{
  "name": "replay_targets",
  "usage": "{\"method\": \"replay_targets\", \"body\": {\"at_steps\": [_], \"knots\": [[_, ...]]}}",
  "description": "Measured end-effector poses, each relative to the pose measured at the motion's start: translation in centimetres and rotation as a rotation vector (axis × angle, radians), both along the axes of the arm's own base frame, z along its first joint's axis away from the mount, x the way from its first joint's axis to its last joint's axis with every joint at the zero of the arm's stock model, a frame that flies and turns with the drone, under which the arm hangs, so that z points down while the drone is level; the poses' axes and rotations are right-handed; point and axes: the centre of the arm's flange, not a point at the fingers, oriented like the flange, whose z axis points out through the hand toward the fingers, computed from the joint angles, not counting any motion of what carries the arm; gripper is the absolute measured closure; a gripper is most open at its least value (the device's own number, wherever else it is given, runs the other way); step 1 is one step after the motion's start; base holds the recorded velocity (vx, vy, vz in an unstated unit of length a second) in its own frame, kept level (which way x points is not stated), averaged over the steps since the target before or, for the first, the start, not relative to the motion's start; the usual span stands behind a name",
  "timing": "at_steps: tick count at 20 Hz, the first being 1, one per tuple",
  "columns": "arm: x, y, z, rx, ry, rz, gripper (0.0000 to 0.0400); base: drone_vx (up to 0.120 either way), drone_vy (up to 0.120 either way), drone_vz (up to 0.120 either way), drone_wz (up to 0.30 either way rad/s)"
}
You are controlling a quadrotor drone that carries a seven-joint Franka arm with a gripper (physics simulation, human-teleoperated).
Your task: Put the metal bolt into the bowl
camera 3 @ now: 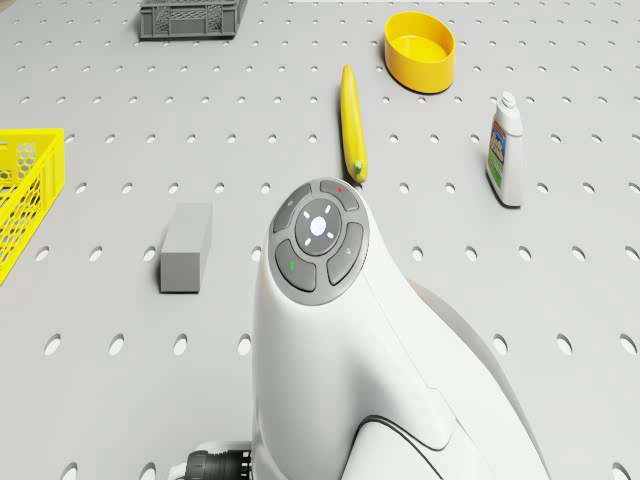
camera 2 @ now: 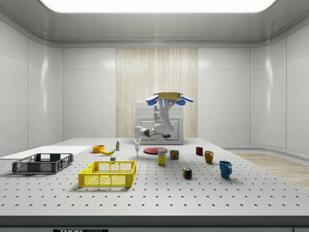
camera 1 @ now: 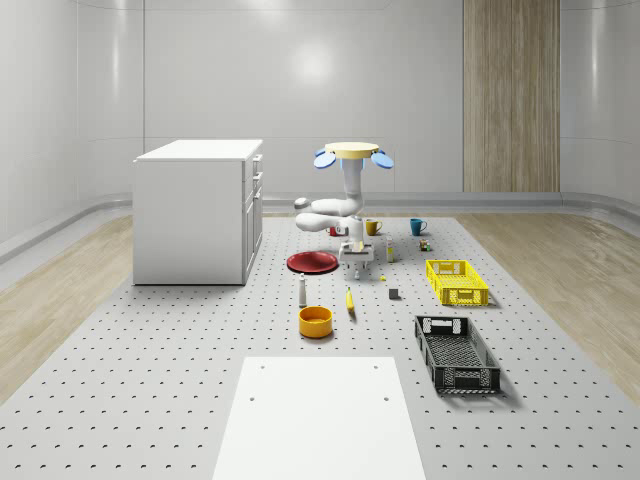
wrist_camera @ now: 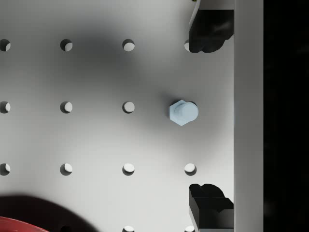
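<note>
While the drone [camera 1: 352, 152] hovers just beyond the red plate [camera 1: 312, 262], its gripper [wrist_camera: 208, 116] hangs spread over the metal bolt [wrist_camera: 183, 112], apparently upright on the table [wrist_camera: 87, 140], well short of the bowl [camera 1: 315, 320].

You are looking at a simulated robotics test lab: a bare room with pale panelled walls, one wood-panelled strip [camera 1: 510, 95] and a lit ceiling panel [camera 2: 154, 5]. A broad grey perforated surface [camera 1: 150, 370], like an optical breadboard, carries scattered test props: crates [camera 1: 457, 282], mugs [camera 2: 225, 168], a banana [camera 3: 350, 120], a bottle [camera 3: 505, 150]. A white cabinet [camera 1: 195, 210] stands on it, and a drone [camera 1: 353, 153] hovers above.
</note>
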Motion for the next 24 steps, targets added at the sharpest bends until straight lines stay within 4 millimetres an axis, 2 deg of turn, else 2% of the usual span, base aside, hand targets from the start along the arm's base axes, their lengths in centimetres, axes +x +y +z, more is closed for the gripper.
{"method": "replay_targets", "body": {"at_steps": [11,12,13,15,17,20,24], "knots": [[0.0,0.0,2.8,0.000,0.000,0.000,0.0000,0.000,0.000,0.000,0.000],[0.0,0.0,2.9,0.000,0.000,0.000,0.0024,0.000,0.000,0.000,0.000],[0.0,0.0,3.0,0.000,0.000,0.000,0.0085,0.000,0.000,0.000,0.000],[0.0,0.0,3.2,0.000,0.000,0.000,0.0169,0.000,0.000,0.000,0.000],[0.0,0.0,3.3,0.000,0.000,0.000,0.0221,0.000,0.000,0.000,0.000],[0.0,0.0,3.3,0.000,0.000,0.000,0.0263,0.000,0.000,0.000,0.000],[0.0,0.0,3.4,0.000,0.000,0.003,0.0283,0.000,0.000,0.000,0.000]]}}
